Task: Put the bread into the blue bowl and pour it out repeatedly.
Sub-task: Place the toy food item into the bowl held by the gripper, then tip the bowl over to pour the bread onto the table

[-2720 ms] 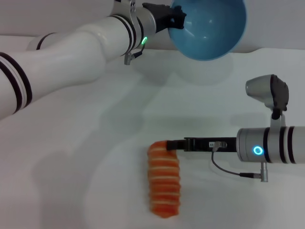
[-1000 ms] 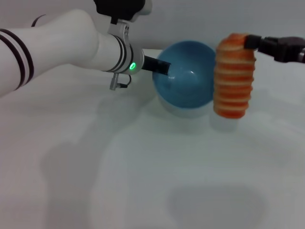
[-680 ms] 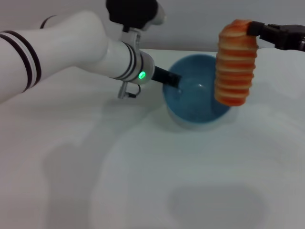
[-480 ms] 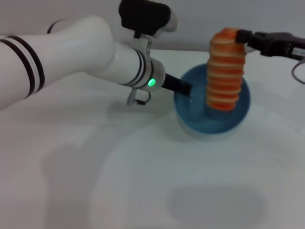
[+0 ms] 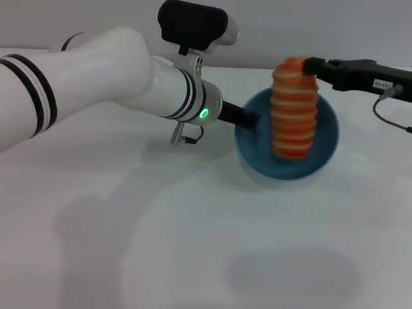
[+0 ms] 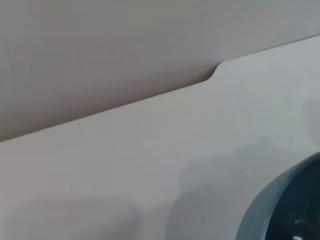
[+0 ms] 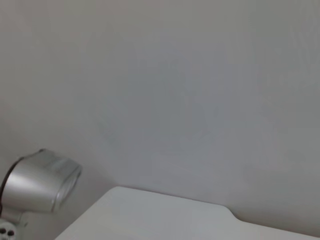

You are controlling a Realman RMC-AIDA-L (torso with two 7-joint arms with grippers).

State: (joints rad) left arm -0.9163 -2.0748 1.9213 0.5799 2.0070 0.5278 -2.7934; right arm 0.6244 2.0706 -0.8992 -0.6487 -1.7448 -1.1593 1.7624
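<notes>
One long, ridged loaf of bread [image 5: 294, 109], orange-red with pale cream stripes across it, hangs upright from its top end, where the right gripper [image 5: 311, 66] has its black jaws clamped on the uppermost segment. Its lower end dangles inside the mouth of the round, glossy light-blue bowl [image 5: 325, 138], though whether the tip touches the bowl's inner wall or hangs just above it cannot be told. The bowl holds nothing else that shows; only the loaf's lower segments sit within its rim. The left gripper [image 5: 251, 120] comes in from the robot's left and has its jaws pinched on the near-left rim of the bowl, which sits tilted towards the camera, low over the white tabletop [image 5: 193, 244] or resting on it. The left wrist view catches only a sliver of the bowl's dark blue outer wall against the table, and the right wrist view shows nothing but wall, a table edge and a silver camera housing. The risk, as I judge it, lies in the release: the loaf is about as long as the bowl is wide, so dropped upright it may topple over the rim rather than settle inside. A one-sided rim pinch could also let the bowl twist or slip once the weight lands.
</notes>
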